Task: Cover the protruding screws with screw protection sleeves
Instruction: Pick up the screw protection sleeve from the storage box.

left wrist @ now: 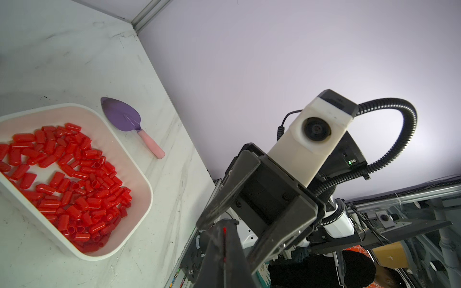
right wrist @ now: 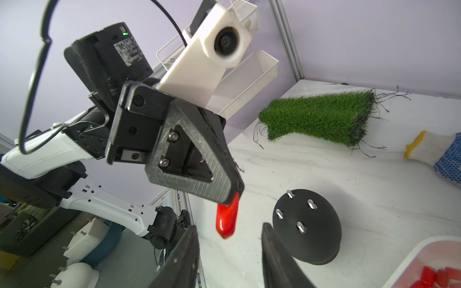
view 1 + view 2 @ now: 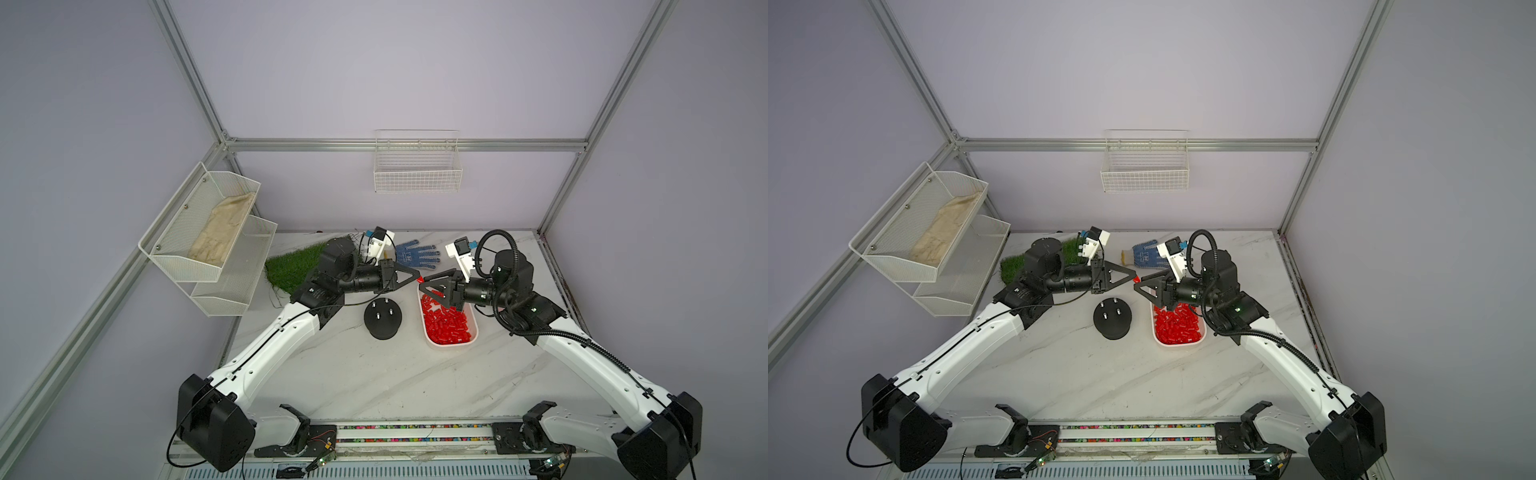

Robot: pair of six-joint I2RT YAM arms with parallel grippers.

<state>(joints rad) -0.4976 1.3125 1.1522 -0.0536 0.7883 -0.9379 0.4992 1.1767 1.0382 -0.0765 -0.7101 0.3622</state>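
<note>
The step in hand is the carrying of one cap to the studs: the left gripper (image 2: 234, 197) has its jaws pressed together on one end of a single red sleeve (image 2: 227, 219), which hangs in the air off the fingertips, clear of the table (image 3: 374, 386); the right gripper (image 3: 423, 282) faces it tip to tip with its jaws spread, one finger on either side of the sleeve and, in the right wrist view, touching nothing; in both top views the pair meet above the far end of the white tray (image 3: 476, 332), where the other screw protection sleeves (image 3: 446, 326) lie heaped; the black dome base (image 3: 383, 318) stands just beside the tray, nearer the left arm, and all four protruding screws (image 2: 311, 204) on it are bare, so I judge the task barely begun; the next move calls for the left arm to swing the sleeve over one stud, turn it upright with its open mouth down and press it on; the free end looks rounded and closed, so the mouth may be the pinched end, which would need a regrip first
</note>
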